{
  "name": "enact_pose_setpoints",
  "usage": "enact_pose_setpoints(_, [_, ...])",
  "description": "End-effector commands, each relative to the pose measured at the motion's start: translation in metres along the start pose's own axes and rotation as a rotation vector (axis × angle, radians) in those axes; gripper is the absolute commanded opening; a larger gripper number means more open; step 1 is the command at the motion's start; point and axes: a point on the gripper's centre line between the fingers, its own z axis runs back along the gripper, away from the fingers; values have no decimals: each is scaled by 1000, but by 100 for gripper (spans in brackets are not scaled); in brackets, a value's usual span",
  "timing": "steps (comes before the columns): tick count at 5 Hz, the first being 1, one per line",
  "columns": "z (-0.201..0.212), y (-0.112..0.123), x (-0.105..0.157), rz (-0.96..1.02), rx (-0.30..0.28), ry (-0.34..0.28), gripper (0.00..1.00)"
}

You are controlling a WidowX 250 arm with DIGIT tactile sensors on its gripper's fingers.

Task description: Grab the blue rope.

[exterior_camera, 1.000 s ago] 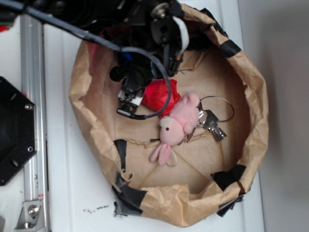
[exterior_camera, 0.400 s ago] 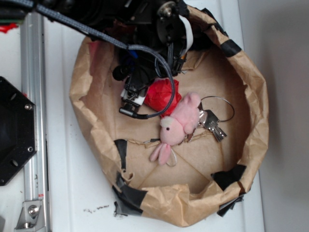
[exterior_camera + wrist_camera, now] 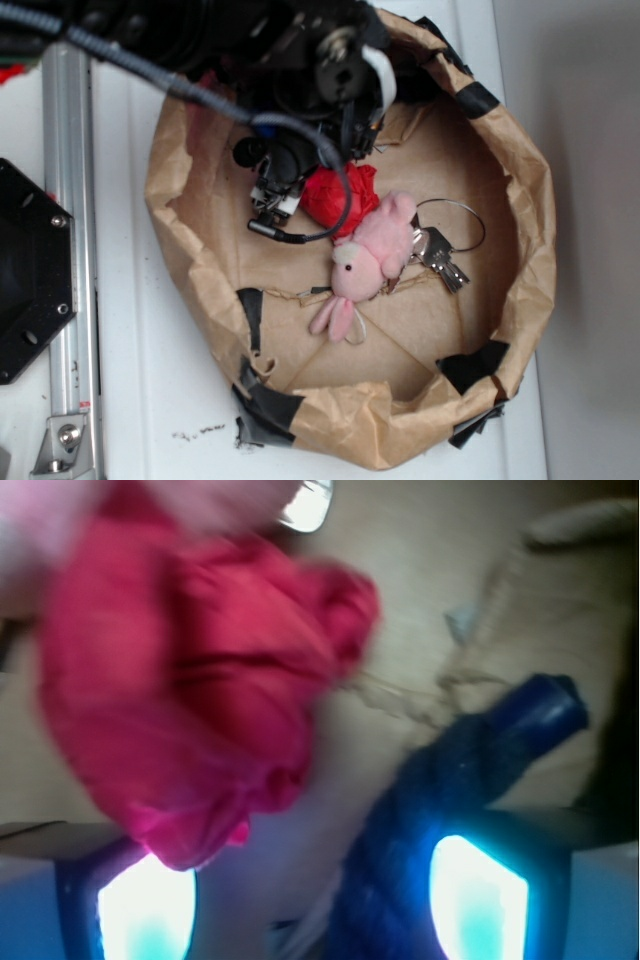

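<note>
Rope [image 3: 455, 790]: lay between the parted fingers of the gripper [image 3: 310, 900], hard against the right pad [image 3: 478, 895], red cloth [image 3: 190, 690] beside it, long axis running away from the gripper.

No text, label, brand, number or sign could be read in either view
</note>
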Motion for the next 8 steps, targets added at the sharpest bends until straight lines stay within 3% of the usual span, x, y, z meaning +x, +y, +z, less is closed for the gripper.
enact_pose_setpoints(1, [-6,11,-24,56,-27,24,100])
enact_pose_setpoints(2, [-8,14,-30,77,-51,20,100])
enact_pose_setpoints(4, [-12,9,-25,54,-40,40,0])
enact_pose_setpoints(7, [-7,8,-25,55,-12,29,0])
enact_pose_setpoints(8, [15,8,-24,73,68,-7,0])
